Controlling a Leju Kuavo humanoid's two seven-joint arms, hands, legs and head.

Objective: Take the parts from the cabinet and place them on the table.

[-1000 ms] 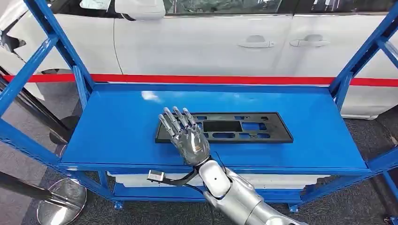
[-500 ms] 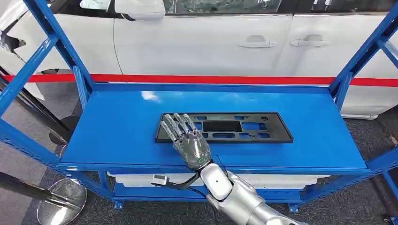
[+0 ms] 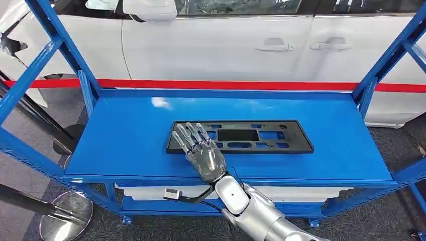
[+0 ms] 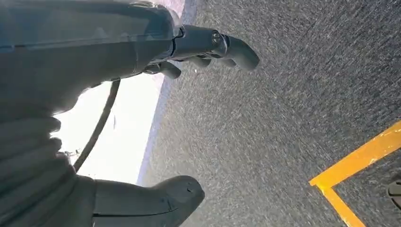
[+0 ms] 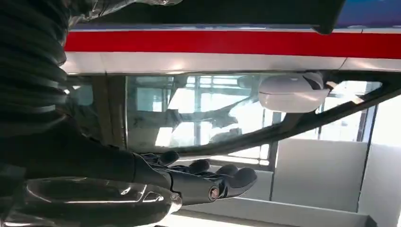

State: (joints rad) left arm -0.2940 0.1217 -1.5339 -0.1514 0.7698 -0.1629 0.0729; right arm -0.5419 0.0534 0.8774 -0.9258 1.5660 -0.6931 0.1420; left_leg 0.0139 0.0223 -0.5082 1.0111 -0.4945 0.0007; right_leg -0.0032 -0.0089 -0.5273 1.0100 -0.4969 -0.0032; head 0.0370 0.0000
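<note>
Right hand (image 3: 201, 148) over black part (image 3: 251, 135)

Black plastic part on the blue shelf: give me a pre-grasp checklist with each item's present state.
1. Part reachable: ok. The black plastic part lies flat on the blue shelf, nothing stacked on it.
2. Right hand placed: ok. The right hand is over the part's left end, fingers spread.
3. Grip made: not ok. The fingers are not closed around the part's edge.
4. Contact with the part: cannot tell. The head view does not show whether the fingertips touch it.
5. Left hand free: ok. The left hand hangs over the floor, holding nothing.
6. Way out: ok. The shelf's front edge is unobstructed; the blue uprights stand at the sides.
</note>
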